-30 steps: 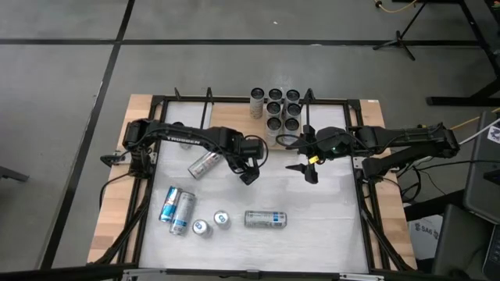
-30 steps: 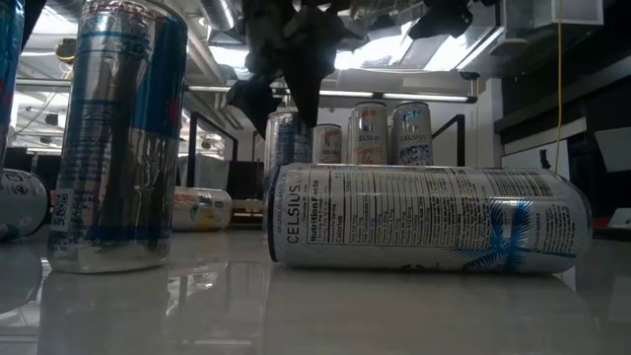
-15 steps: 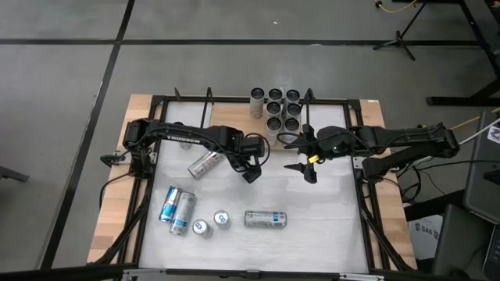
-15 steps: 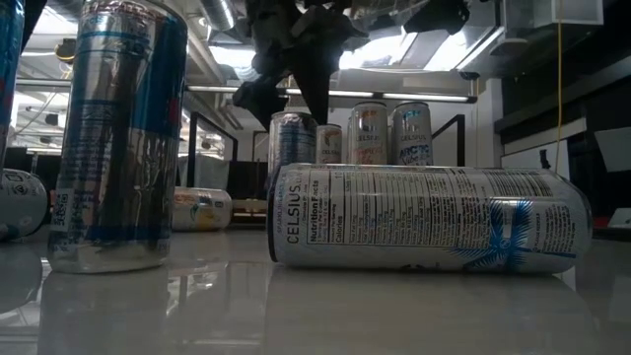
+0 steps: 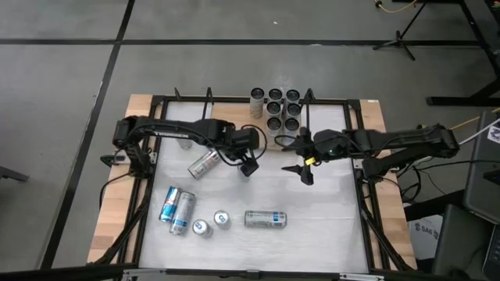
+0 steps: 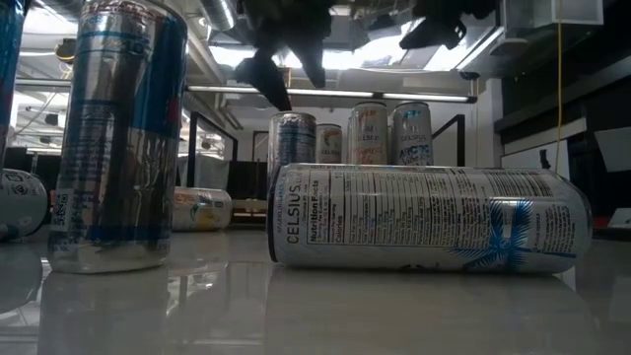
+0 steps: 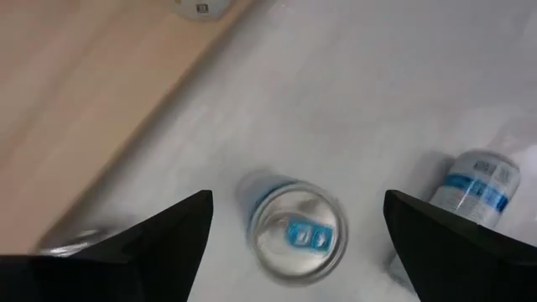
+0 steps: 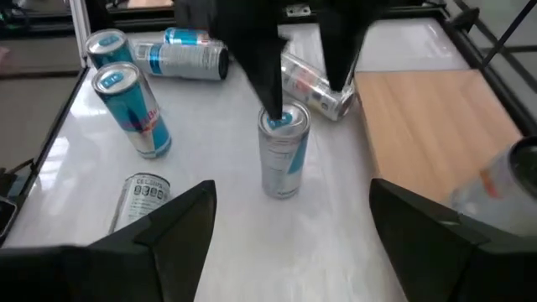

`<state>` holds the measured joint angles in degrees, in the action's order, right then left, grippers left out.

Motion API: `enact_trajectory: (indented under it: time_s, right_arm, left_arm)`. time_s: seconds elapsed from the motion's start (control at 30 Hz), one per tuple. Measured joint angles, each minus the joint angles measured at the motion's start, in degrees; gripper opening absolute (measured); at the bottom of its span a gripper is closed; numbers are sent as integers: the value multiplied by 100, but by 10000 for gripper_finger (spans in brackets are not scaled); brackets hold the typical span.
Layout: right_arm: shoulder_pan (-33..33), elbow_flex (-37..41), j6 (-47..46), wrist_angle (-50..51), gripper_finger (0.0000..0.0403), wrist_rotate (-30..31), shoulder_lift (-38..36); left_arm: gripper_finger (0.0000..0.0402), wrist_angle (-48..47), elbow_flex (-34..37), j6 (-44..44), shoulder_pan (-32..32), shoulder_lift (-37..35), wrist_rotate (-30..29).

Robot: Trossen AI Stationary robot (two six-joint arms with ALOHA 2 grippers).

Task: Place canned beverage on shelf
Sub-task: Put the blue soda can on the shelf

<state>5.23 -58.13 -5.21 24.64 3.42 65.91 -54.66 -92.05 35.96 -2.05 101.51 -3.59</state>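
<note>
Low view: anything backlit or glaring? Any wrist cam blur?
Low view: bright ceiling lights behind leave the left gripper a dark silhouette, and the glossy tabletop mirrors the lying Celsius can. Left wrist view: smeared by motion, and the upright can below is soft. Right wrist view: sharper, though the near fingers are out of focus.

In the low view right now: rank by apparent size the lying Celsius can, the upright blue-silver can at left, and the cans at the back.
1. Lying Celsius can
2. Upright blue-silver can, similar; top cropped
3. Back cans, smallest, but farthest, so likely not truly smaller
</note>
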Motion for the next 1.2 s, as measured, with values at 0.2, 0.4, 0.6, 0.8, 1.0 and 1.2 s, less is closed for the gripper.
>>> enact_trajectory:
  time_s: [0.2, 0.4, 0.6, 0.8, 1.0, 1.2]
  right_arm:
    - [7, 480, -460, -831, 303, -43, 2]
    - [7, 932, -543, -1712, 303, -651, 194]
    - [9, 1075, -547, -2347, 303, -949, 839]
    - [9, 1078, -546, -3143, 303, -989, 1674]
    - [7, 1078, -543, -3658, 303, -1003, 2243]
    - [7, 1069, -543, -4264, 303, -1265, 2637]
  left_arm:
    - [340, -393, 0, -1067, -77, -314, -31]
    - [340, -1334, 50, -1561, -58, -367, -1090]
    - [340, -1177, 579, -1498, 118, -371, -2064]
    - [340, -350, 1173, -1521, 246, -364, -2123]
    - [340, -72, 1292, -1550, 256, -364, -2129]
    - [340, 310, 1292, -1573, 265, -364, -2123]
